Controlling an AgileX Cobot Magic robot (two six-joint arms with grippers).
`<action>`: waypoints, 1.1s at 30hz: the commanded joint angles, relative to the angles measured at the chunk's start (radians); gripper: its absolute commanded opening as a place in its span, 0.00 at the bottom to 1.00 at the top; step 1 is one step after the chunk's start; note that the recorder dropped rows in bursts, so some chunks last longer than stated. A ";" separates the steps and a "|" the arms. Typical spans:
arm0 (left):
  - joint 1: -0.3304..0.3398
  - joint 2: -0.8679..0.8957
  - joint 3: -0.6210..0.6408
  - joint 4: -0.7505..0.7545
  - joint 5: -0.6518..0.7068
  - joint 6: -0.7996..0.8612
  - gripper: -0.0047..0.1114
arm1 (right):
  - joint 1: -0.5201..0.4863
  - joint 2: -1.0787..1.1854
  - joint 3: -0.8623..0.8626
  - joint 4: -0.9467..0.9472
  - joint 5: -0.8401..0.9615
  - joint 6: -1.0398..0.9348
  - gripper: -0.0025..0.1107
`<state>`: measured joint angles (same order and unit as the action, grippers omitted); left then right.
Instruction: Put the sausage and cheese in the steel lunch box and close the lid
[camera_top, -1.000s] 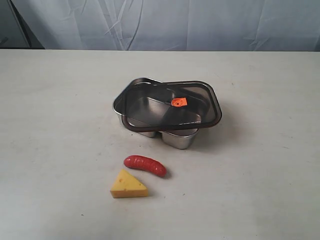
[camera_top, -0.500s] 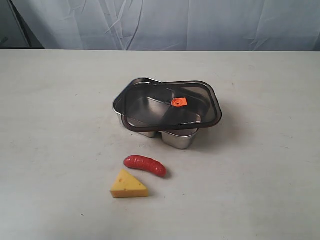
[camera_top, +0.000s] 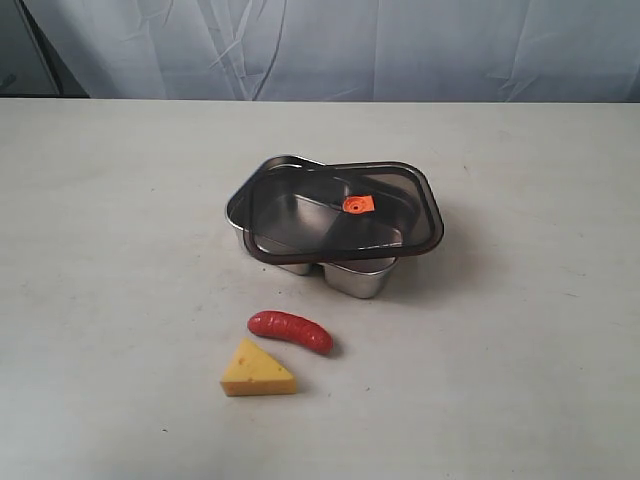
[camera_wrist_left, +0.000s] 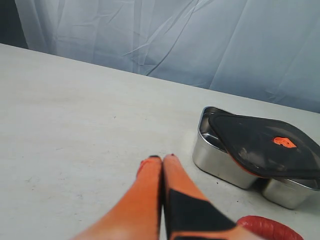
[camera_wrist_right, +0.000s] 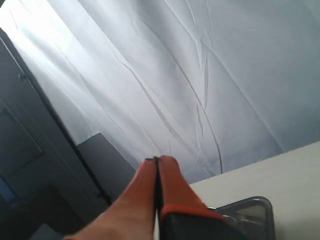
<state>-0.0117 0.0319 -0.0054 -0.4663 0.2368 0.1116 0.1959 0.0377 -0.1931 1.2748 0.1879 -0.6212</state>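
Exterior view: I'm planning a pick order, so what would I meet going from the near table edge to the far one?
cheese → sausage → steel lunch box → curtain

You find the lid (camera_top: 300, 215) lying askew over the steel lunch box (camera_top: 358, 277), barring entry; open table (camera_top: 500, 350) surrounds the sausage (camera_top: 290, 331) and cheese (camera_top: 257, 372) nearer.
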 joint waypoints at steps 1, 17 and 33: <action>-0.001 -0.007 0.005 0.001 0.003 0.002 0.04 | 0.004 0.178 -0.055 -0.043 0.031 -0.033 0.01; -0.001 -0.001 0.005 0.001 0.003 0.002 0.04 | 0.002 1.325 -0.458 -0.103 0.416 0.038 0.01; -0.001 -0.001 0.005 0.001 0.003 0.002 0.04 | -0.464 1.772 -0.642 0.133 0.986 -0.330 0.01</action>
<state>-0.0117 0.0319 -0.0054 -0.4663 0.2368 0.1116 -0.2277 1.7147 -0.8056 1.3470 1.0381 -0.8624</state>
